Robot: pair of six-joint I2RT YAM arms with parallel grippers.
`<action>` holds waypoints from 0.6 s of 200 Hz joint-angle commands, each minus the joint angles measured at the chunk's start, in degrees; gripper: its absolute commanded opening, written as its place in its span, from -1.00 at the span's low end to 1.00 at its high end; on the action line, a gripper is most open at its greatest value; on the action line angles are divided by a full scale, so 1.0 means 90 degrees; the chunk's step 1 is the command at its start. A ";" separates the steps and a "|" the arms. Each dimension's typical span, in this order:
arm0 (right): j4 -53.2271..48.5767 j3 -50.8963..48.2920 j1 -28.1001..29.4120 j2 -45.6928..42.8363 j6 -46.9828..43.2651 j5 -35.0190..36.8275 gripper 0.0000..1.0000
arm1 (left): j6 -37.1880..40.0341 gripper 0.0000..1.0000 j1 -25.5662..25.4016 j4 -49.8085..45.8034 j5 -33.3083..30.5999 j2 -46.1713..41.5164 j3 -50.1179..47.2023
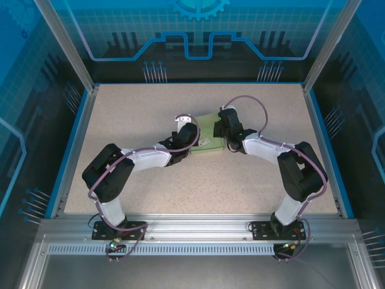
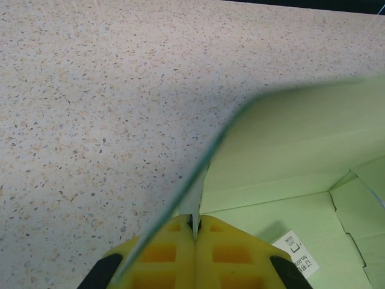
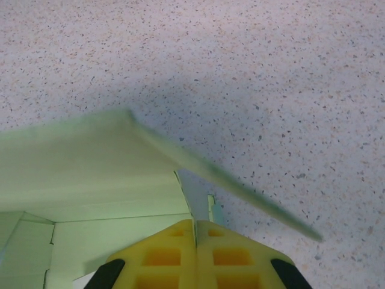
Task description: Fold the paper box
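Centre of the tabletop [image 1: 144, 186]: the box [image 1: 206, 141] sits half raised between my two arms, one mint wall tilted up, its floor panel flat. The left claw [image 2: 196, 238] has its yellow pads pressed together on a sliver of card at a wall corner, and the right claw [image 3: 195, 238] is likewise closed on the card edge at its own side. I judge the card light, thin and springy, quick to crease or tear if dragged, so I would hold it only near fold lines and corners. Bare speckled surface lies all round, with the blue rim [image 1: 150, 83] well apart, leaving ample room to swing flaps
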 commanded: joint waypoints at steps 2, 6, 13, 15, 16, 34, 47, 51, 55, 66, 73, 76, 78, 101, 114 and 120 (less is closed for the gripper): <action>0.0026 -0.0316 0.0211 -0.0184 0.0392 -0.0199 -0.93 | 0.0139 -0.93 -0.0181 0.0102 0.0110 -0.0144 -0.0241; 0.0047 -0.0358 0.0216 -0.0203 0.0419 -0.0193 -0.93 | 0.0160 -0.93 -0.0201 0.0118 0.0090 -0.0146 -0.0269; 0.0092 -0.0425 0.0224 -0.0228 0.0479 -0.0192 -0.92 | 0.0191 -0.93 -0.0212 0.0157 0.0047 -0.0173 -0.0304; 0.0102 -0.0443 0.0233 -0.0234 0.0495 -0.0188 -0.93 | 0.0201 -0.93 -0.0227 0.0165 0.0030 -0.0173 -0.0318; 0.0115 -0.0453 0.0234 -0.0236 0.0509 -0.0188 -0.93 | 0.0202 -0.93 -0.0226 0.0170 0.0027 -0.0178 -0.0322; 0.0199 -0.0613 0.0301 -0.0273 0.0670 -0.0132 -0.91 | 0.0271 -0.93 -0.0281 0.0272 -0.0060 -0.0212 -0.0438; 0.0249 -0.0709 0.0364 -0.0288 0.0768 -0.0057 -0.91 | 0.0325 -0.92 -0.0318 0.0331 -0.0117 -0.0241 -0.0506; 0.0268 -0.0737 0.0378 -0.0288 0.0802 -0.0038 -0.90 | 0.0331 -0.92 -0.0320 0.0352 -0.0130 -0.0246 -0.0531; 0.0288 -0.0767 0.0399 -0.0288 0.0824 -0.0025 -0.90 | 0.0351 -0.92 -0.0332 0.0377 -0.0153 -0.0256 -0.0562; 0.0310 -0.0829 0.0447 -0.0288 0.0892 0.0013 -0.89 | 0.0368 -0.92 -0.0352 0.0444 -0.0189 -0.0288 -0.0646; 0.0328 -0.0868 0.0485 -0.0295 0.0920 0.0056 -0.89 | 0.0371 -0.92 -0.0368 0.0476 -0.0209 -0.0308 -0.0689; 0.0346 -0.0892 0.0504 -0.0302 0.0927 0.0079 -0.89 | 0.0381 -0.92 -0.0371 0.0494 -0.0215 -0.0319 -0.0710; 0.0351 -0.0907 0.0520 -0.0306 0.0931 0.0100 -0.89 | 0.0387 -0.92 -0.0371 0.0501 -0.0219 -0.0320 -0.0722; 0.0452 -0.1131 0.0592 -0.0373 0.0965 0.0218 -0.89 | 0.0408 -0.92 -0.0386 0.0583 -0.0263 -0.0378 -0.0859; 0.0525 -0.1255 0.0621 -0.0407 0.0920 0.0281 -0.89 | 0.0423 -0.92 -0.0391 0.0661 -0.0274 -0.0409 -0.0948; 0.0561 -0.1312 0.0626 -0.0419 0.0895 0.0307 -0.89 | 0.0435 -0.92 -0.0403 0.0690 -0.0271 -0.0408 -0.0983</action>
